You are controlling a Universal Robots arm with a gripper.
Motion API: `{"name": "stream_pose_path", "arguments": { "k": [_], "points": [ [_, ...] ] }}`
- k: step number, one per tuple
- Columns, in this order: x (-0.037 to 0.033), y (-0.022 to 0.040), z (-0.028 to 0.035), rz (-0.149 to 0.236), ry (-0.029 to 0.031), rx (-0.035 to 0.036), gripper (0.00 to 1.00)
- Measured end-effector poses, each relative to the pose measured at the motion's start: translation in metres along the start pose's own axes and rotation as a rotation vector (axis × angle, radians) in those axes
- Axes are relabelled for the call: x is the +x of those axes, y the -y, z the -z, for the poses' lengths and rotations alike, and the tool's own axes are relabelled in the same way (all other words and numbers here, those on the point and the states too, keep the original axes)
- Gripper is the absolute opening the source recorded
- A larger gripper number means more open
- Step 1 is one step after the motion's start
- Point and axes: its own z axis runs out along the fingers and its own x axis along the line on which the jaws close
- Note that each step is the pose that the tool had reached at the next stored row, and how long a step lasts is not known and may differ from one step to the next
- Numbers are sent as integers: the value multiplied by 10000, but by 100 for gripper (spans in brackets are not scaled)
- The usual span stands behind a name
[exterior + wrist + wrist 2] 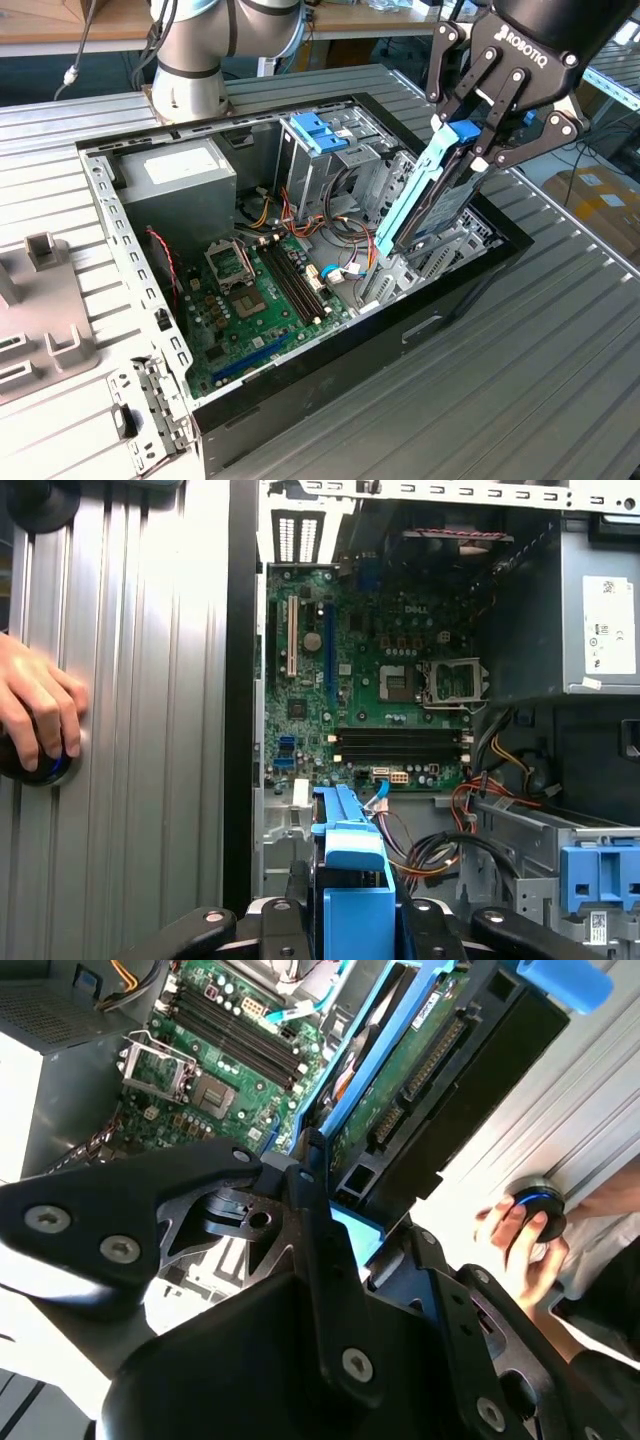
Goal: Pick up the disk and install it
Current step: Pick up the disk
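The disk hangs steeply tilted in my gripper, which is shut on its upper end. Light-blue rails run along its edges. Its lower end hangs free above the open computer case. In the second wrist view the disk's green circuit-board side and connector face the camera beyond the black fingers. In the first wrist view the blue rail end of the disk sits between the finger links, above the motherboard.
The open case holds a grey power-supply box, a metal drive cage with a light-blue bracket, and loose cables. A person's hand rests on a round black device on the ribbed table. A cardboard box stands beyond.
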Motion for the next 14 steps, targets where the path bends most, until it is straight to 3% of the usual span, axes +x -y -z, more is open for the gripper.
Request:
{"name": "stream_pose_path", "arguments": {
  "k": [14],
  "points": [
    [4,118,-15,0,0,-1,37]
  ]
}}
